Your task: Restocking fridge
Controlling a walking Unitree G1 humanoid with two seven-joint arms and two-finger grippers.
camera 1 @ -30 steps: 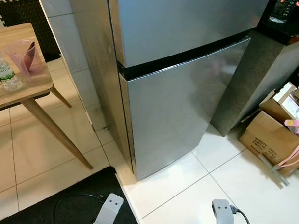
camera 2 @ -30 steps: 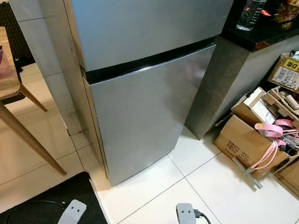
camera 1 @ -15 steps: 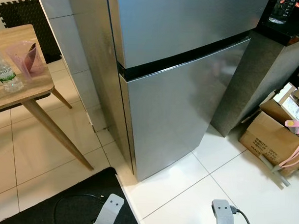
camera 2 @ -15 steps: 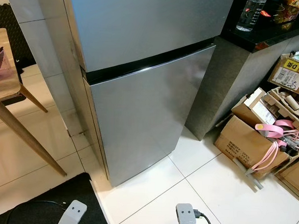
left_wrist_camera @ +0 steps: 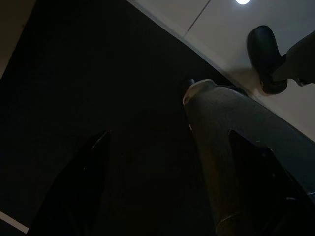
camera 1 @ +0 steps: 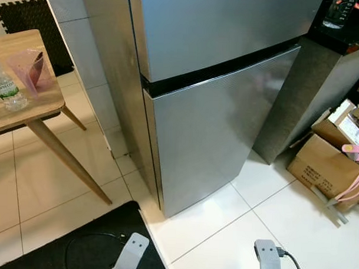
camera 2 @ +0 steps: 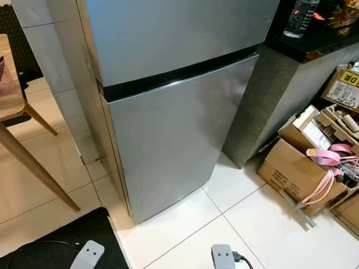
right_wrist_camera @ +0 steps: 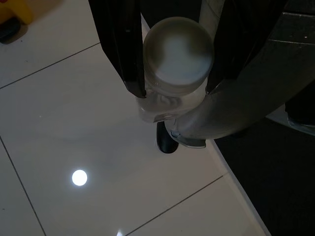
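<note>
The fridge (camera 1: 215,130) has brushed silver metal doors with a dull sheen, parted by a black glossy strip. The floor (camera 1: 235,231) is white glossy tile that mirrors a lamp, and a matt black mat (camera 1: 75,249) lies on it. The table (camera 1: 33,100) is pale wood with a visible grain. A clear plastic bottle (camera 1: 4,87) stands on it. The boxes (camera 2: 296,168) are plain brown cardboard, matt. The right gripper (right_wrist_camera: 172,86) has smooth black fingers clamped on a clear plastic bottle with a whitish cap (right_wrist_camera: 177,54).
</note>
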